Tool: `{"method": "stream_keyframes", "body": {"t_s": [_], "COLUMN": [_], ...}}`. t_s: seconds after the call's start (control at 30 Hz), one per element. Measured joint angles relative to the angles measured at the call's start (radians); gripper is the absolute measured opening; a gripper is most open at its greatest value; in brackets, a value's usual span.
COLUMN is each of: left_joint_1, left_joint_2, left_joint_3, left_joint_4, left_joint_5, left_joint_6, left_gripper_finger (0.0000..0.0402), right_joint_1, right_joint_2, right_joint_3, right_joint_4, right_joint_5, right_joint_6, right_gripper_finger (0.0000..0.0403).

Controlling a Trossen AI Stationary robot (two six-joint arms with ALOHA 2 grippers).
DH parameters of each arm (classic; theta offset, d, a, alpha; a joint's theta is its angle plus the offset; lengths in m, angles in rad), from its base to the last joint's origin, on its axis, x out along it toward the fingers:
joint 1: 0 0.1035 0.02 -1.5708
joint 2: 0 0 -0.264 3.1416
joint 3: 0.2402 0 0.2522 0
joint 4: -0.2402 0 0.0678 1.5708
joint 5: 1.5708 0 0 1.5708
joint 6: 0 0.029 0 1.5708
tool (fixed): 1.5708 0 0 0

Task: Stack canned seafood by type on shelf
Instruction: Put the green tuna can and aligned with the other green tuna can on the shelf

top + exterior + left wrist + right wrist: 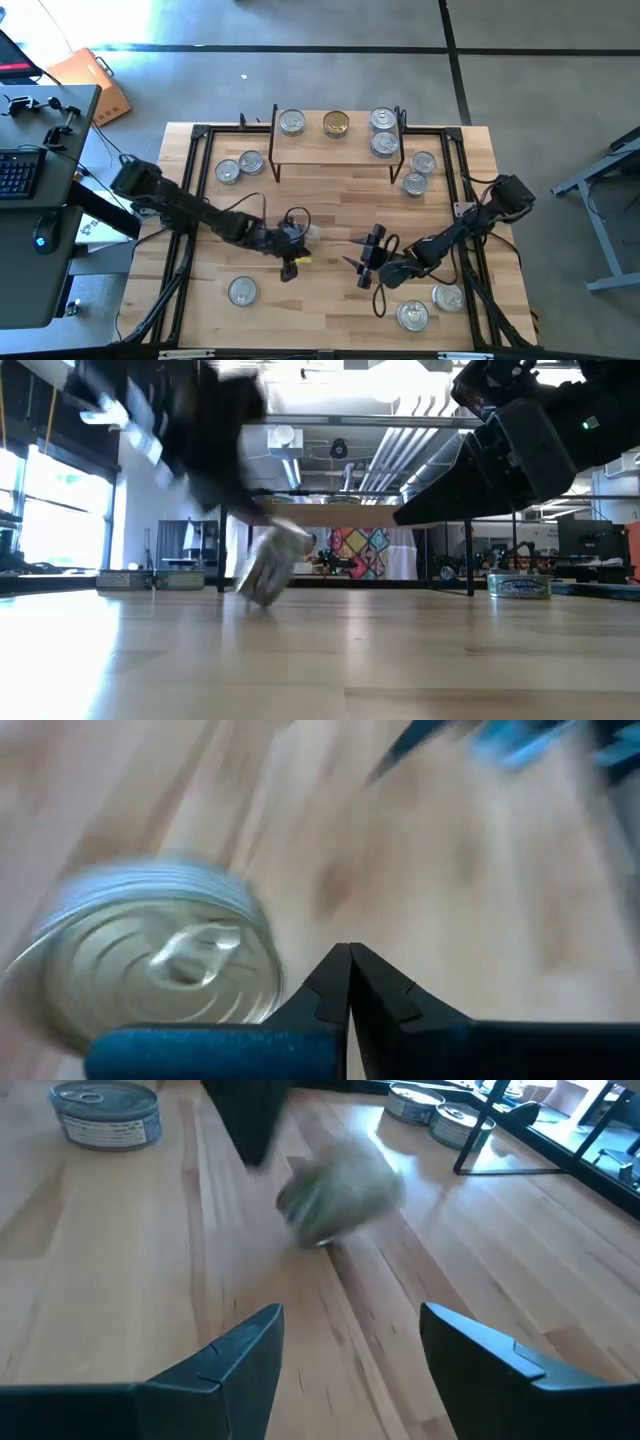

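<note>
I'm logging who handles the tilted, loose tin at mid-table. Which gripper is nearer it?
Left. The shut left gripper is right beside the tilted tin; the open right gripper sits apart, farther to its right.

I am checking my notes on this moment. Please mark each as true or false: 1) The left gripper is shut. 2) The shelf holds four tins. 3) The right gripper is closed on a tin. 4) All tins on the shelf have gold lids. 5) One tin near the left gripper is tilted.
1) The left gripper is shut. True.
2) The shelf holds four tins. True.
3) The right gripper is closed on a tin. False: it is open and holds nothing.
4) All shelf tins have gold lids. False: only one gold-lidded tin; the others are silver.
5) The tilted tin is near the left gripper. True.
</note>
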Motion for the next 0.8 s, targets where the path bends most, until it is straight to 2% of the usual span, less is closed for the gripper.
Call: {"method": "stream_keyframes", "body": {"t_s": [0.2, 0.33, 0.6, 0.7, 0.8], "left_joint_1": [-0.036, -0.040, -0.040, -0.040, -0.040], "left_joint_2": [-0.061, -0.066, 0.019, 0.063, 0.109], "left_joint_3": [0.071, 0.068, 0.069, 0.069, 0.068], "left_joint_4": [-0.062, -0.104, -0.062, -0.026, 0.017], "left_joint_5": [-0.096, -0.112, -0.174, -0.178, -0.179], "left_joint_6": [0.167, 0.198, 0.199, 0.200, 0.224], "left_gripper_finger": [0.0000, 0.0000, 0.0000, 0.0000, 0.0000], "right_joint_1": [0.000, 0.000, -0.029, -0.023, 0.007], "right_joint_2": [0.000, 0.001, 0.001, 0.000, -0.023], "right_joint_3": [0.000, 0.000, -0.001, -0.001, 0.022], "right_joint_4": [0.002, -0.075, -0.236, -0.270, -0.269], "right_joint_5": [-0.004, -0.091, -0.237, -0.211, -0.203], "right_joint_6": [0.000, -0.006, 0.154, 0.182, 0.106], "right_gripper_finger": [0.0226, 0.0226, 0.0226, 0.0220, 0.0206]}}
